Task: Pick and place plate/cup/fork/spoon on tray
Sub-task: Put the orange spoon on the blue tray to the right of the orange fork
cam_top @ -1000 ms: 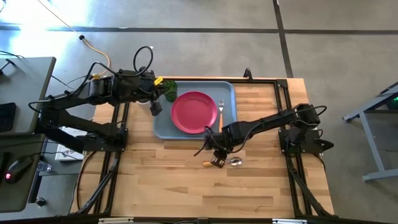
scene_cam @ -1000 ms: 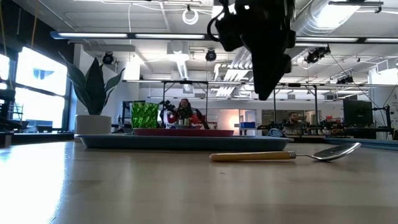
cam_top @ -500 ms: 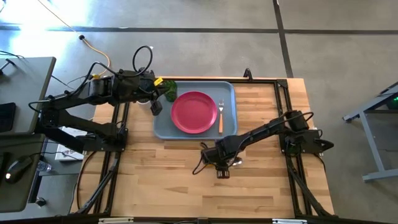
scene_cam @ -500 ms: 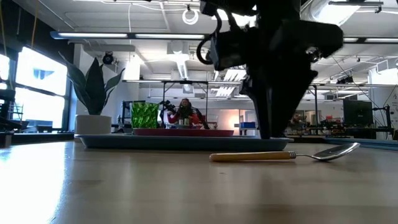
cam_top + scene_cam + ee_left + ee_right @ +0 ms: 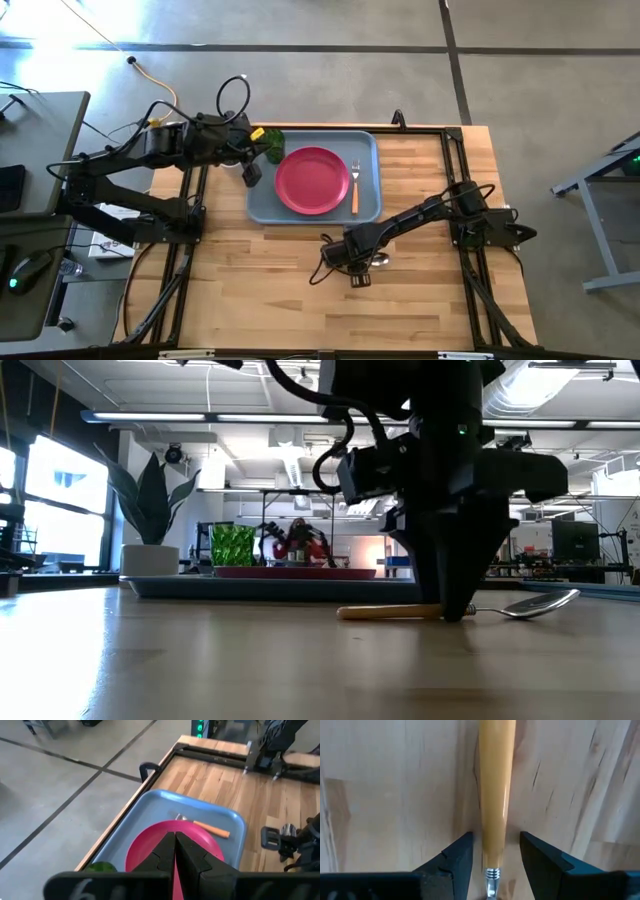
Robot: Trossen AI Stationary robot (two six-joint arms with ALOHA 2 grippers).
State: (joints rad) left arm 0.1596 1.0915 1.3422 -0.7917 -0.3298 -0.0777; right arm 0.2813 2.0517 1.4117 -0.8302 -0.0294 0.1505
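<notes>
The orange-handled spoon (image 5: 395, 612) lies flat on the wood table, its silver bowl (image 5: 541, 603) toward the right edge. My right gripper (image 5: 495, 845) points straight down over it, open, with one finger on each side of the handle near the neck and small gaps showing. The pink-red plate (image 5: 312, 180), the fork (image 5: 354, 186) and the green cup (image 5: 272, 148) sit on the blue-grey tray (image 5: 366, 146). My left gripper (image 5: 175, 855) is shut and hovers above the tray's far left part, holding nothing.
A dark metal frame (image 5: 455, 150) runs around the table. Bare wood (image 5: 280, 290) stretches near and left of the spoon. A potted plant (image 5: 150, 520) stands beyond the tray in the low view, and a person (image 5: 470, 555) shows far off in the room.
My right gripper has come down from above the spoon to table height, shifting a little toward the near edge and rolling its wrist, so that its fingers now stand astride the handle. The spoon has stayed where it lay.
</notes>
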